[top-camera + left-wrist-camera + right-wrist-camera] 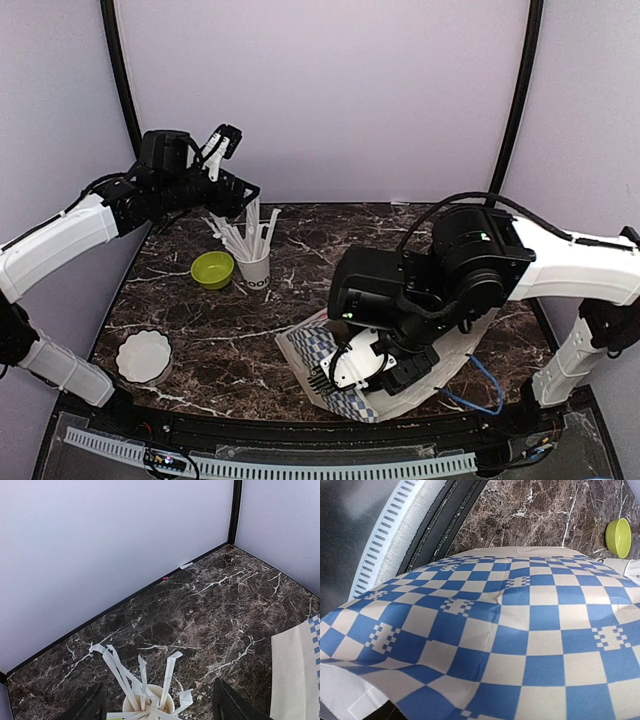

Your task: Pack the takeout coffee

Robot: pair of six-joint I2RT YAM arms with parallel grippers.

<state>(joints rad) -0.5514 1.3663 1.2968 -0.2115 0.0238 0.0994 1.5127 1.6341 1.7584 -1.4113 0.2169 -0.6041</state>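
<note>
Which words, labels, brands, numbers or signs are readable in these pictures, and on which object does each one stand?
Nothing can be read with certainty.
White cup with straws: black lettering near its base, too small and blurred to read.
Blue checked paper bag: printed pattern only, no words visible.
Green bowl and white dish: no text visible.

Black lettering stands near the base of the white straw cup [255, 270], too small to be read.
</note>
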